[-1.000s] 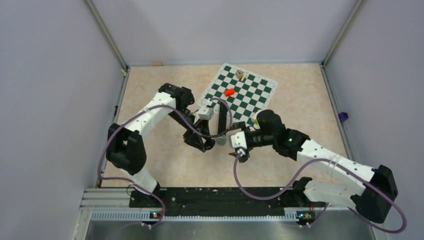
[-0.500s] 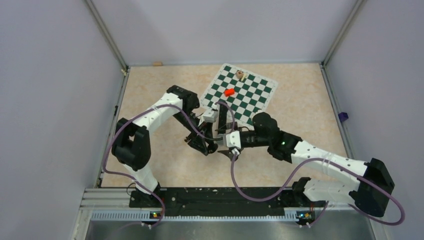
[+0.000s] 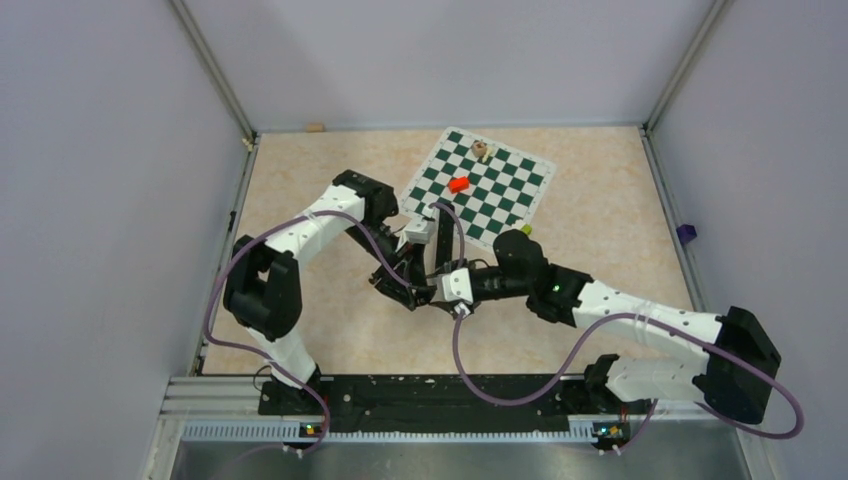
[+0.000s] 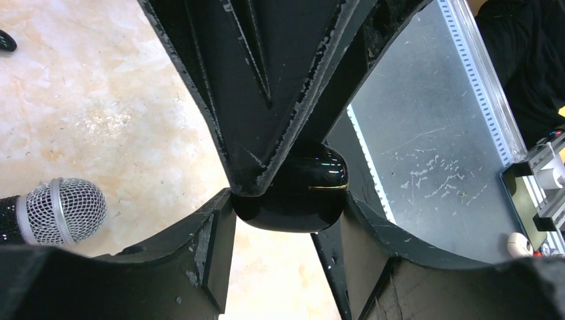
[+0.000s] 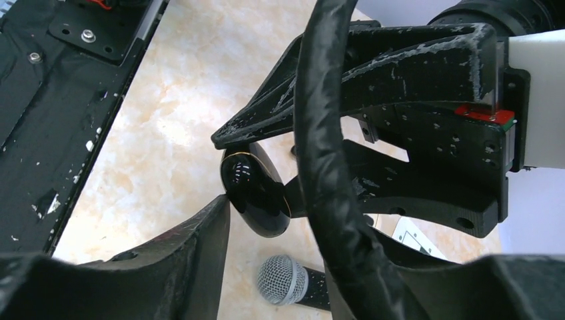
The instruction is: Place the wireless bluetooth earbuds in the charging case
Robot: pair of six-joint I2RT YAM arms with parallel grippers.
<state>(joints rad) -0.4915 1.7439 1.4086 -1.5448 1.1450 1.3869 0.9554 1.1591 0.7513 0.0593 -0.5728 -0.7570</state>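
The charging case [image 4: 293, 193] is a glossy black pod with a thin gold seam, and its lid is down. My left gripper [image 4: 286, 223] is shut on it and holds it above the table. In the right wrist view the case [image 5: 256, 193] sits between the jaws of my right gripper [image 5: 290, 213]. The near finger [image 5: 200, 240] touches the case's side. A black cable [image 5: 326, 167] hides the far finger. Seen from above, both grippers meet at mid table [image 3: 432, 296]. A small dark shape [image 4: 5, 41] lies at the frame edge; I cannot tell if it is an earbud.
A microphone [image 5: 283, 280] with a mesh head [image 4: 63, 210] lies on the marble top under the case. Behind stands a green chessboard [image 3: 480, 190] with a red piece [image 3: 459, 184], a tan piece [image 3: 480, 150] and a yellow-green block [image 3: 525, 230].
My right arm has reached left to the case and its jaws have narrowed around it. The left arm shifted slightly right, then held still with the case.
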